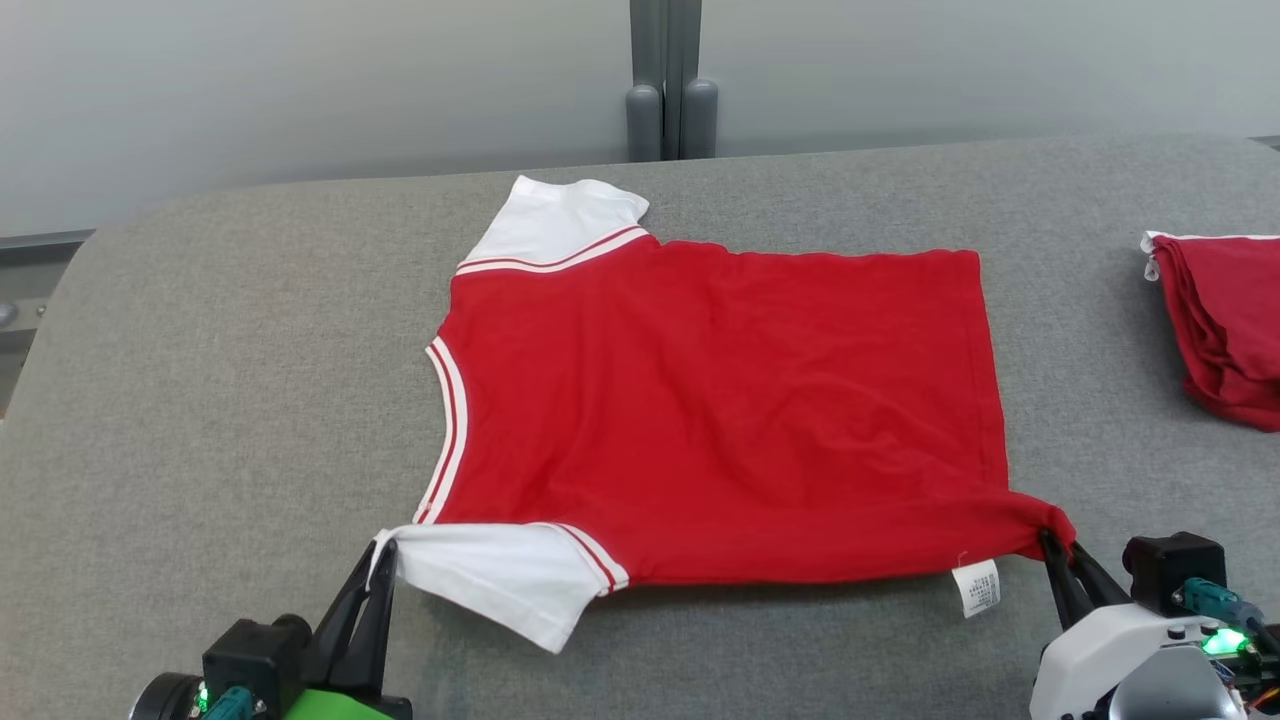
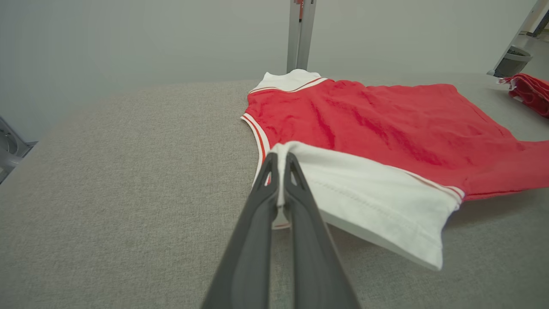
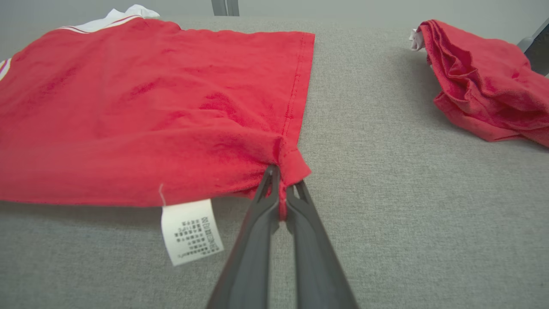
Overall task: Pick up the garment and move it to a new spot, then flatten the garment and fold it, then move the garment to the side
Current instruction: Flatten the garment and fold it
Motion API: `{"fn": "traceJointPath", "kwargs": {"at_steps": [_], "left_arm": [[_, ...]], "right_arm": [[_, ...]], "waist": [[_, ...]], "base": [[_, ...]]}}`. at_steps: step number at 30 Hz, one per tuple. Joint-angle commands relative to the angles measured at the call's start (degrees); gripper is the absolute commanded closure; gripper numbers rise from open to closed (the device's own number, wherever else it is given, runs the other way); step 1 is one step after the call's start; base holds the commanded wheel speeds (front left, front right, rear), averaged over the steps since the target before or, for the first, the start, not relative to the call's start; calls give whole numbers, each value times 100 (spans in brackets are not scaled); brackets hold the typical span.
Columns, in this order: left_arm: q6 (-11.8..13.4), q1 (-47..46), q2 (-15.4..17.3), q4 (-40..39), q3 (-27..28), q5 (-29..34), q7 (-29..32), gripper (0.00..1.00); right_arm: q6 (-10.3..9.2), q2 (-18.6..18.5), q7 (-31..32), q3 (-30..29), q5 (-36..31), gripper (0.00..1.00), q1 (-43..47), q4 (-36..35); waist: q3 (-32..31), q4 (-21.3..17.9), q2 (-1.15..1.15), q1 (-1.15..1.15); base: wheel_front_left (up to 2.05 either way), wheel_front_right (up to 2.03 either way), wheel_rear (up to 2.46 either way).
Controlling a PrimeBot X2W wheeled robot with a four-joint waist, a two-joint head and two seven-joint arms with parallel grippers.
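Grey desk point(image 1: 200, 420), T-shirt point(image 1: 720, 400) stretched flat

Red with white sleeves, it lies spread mid-desk. Its near sleeve point(image 1: 500, 585) is clamped in the left tool point(image 1: 385, 560), its near hem corner point(image 1: 1030, 522) in the right tool point(image 1: 1052, 542). Flattening seems done; folding next means carrying both corners far.

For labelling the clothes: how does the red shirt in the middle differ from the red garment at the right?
The middle shirt lies spread flat; the right garment is bunched in a heap. The middle shirt is pinched by the left tool at a white sleeve and the right tool at a hem corner; the right garment is untouched. Both are red with some white, on the grey table.
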Motion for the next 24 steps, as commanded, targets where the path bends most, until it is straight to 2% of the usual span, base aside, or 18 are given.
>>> {"fn": "traceJointPath", "kwargs": {"at_steps": [1, 12, 24], "left_arm": [[-61, -176, -40, 109, -15, -23, -57, 100], [-430, -1474, -331, 1285, -146, 187, -552, 100], [-669, -3110, -720, 2547, -322, 648, -900, 100]], "right_arm": [[-10, -18, -6, 31, -37, 100, -106, 81], [-10, -19, 182, 283, -105, 100, -822, 740], [-10, -18, -174, 74, -110, 100, -1701, 1168]], "waist": [[40, -36, 0, 1], [500, -197, 0, 1], [1053, -346, 0, 1]], "base": [[0, 0, 0], [0, 0, 0], [0, 0, 0]]}}
